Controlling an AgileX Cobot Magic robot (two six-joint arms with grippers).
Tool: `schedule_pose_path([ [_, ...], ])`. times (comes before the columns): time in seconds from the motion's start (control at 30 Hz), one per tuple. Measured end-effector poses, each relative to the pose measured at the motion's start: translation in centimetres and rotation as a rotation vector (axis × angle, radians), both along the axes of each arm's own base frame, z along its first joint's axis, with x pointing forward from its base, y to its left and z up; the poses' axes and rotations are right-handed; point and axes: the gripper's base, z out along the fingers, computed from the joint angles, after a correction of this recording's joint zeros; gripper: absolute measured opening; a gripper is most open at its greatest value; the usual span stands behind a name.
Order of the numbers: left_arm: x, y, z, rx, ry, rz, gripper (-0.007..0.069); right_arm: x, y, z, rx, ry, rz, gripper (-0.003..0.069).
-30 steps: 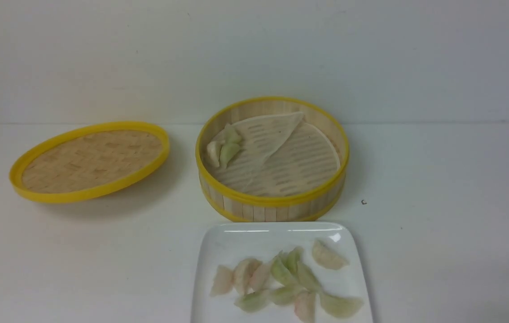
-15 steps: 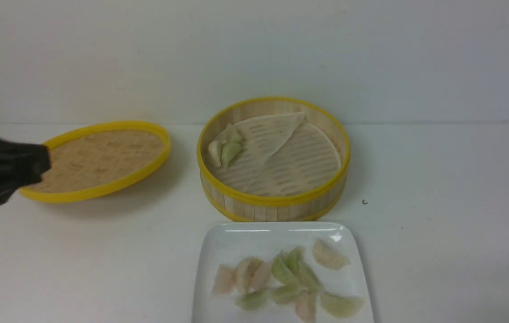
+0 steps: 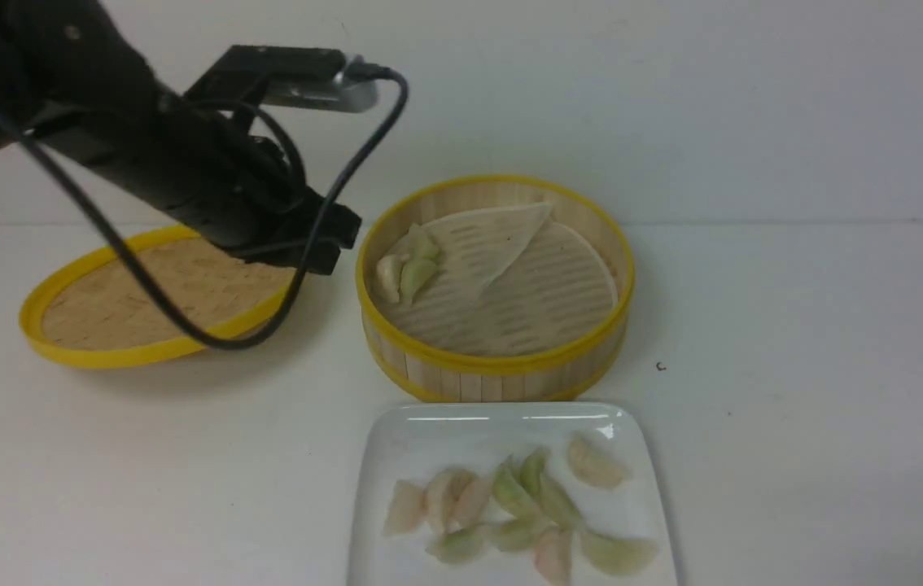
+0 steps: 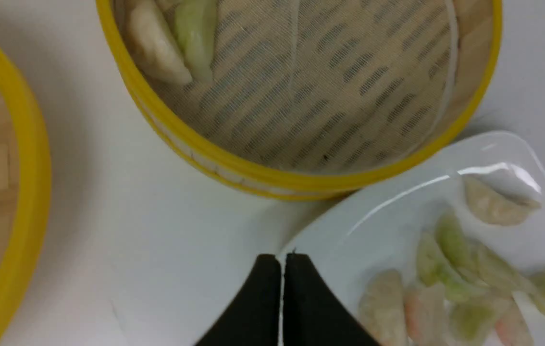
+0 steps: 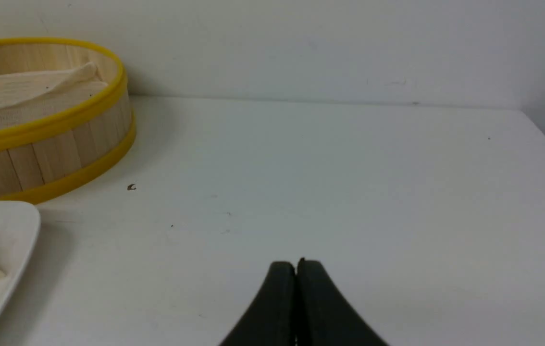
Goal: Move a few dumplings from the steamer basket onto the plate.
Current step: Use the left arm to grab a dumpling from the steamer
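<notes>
The job looks mostly done. Roughly ten dumplings (image 3: 514, 513), pale green, cream and pinkish, lie in a loose cluster on the plate (image 3: 396, 439), which sits at 6 o'clock of the steamer basket (image 3: 494, 378), its far edge just beside the basket's wall. Inside the basket only a small clump is left, two or three dumplings (image 3: 406, 268) pressed against the wall at about 9 to 10 o'clock. The rest of the liner (image 3: 510, 285) is bare, with one flap folded over.

The left gripper (image 3: 331, 240) hangs in the air just outside the basket rim at 9 o'clock, above the near edge of the lid (image 3: 160, 293). The left wrist view shows its jaws pressed together with nothing between them. The right gripper (image 5: 296, 269) is likewise closed and empty, low over the bare table (image 5: 349, 168), well apart from the basket.

Since the task asks for only a few, whatever is left is probably one more pick from that clump.
</notes>
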Motion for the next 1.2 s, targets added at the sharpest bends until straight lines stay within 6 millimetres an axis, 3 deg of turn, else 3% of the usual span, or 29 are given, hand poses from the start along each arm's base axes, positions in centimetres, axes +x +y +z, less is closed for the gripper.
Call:
schedule_pose_path([
  [0.23, 4.2, -3.4, -1.8, 0.115, -0.086, -0.091, -0.0006, 0.0, 0.0, 0.0, 0.0, 0.0, 0.0, -0.0013],
  [0.47, 7.0, -4.4, -5.1, 0.187, -0.193, -0.125, 0.0031, 0.0, 0.0, 0.0, 0.0, 0.0, 0.0, -0.0013],
  [0.6, 8.6, -5.3, -7.7, 0.195, -0.265, -0.131, 0.0153, 0.0, 0.0, 0.0, 0.001, 0.0, 0.0, -0.0013],
  [0.67, 9.0, -5.9, -9.0, 0.196, -0.274, -0.136, 0.0253, 0.0, 0.0, 0.0, 0.001, 0.0, 0.0, -0.0013],
  [0.7, 9.0, -5.9, -9.1, 0.197, -0.275, -0.137, 0.026, 0.0, 0.0, 0.0, 0.001, 0.0, 0.0, -0.0013],
  [0.73, 9.3, -6.3, -10.1, 0.2, -0.276, -0.143, 0.0321, 0.0, 0.0, 0.0, 0.001, 0.0, 0.0, -0.0013],
  [0.87, 9.7, -6.9, -12.5, 0.21, -0.264, -0.154, 0.0402, 0.0, 0.0, 0.0, 0.001, 0.0, 0.0, -0.0013],
  [0.93, 10.0, -6.9, -13.8, 0.223, -0.255, -0.161, 0.0414, 0.0, 0.0, 0.0, 0.001, 0.0, 0.0, -0.0013],
  [1.1, 10.4, -7.1, -14.3, 0.222, -0.28, -0.157, 0.0413, 0.0, 0.0, 0.0, 0.001, 0.0, 0.0, -0.0013],
  [1.2, 10.5, -7.1, -14.3, 0.225, -0.286, -0.16, 0.0353, 0.0, 0.0, 0.0, 0.001, 0.0, 0.0, -0.0013],
])
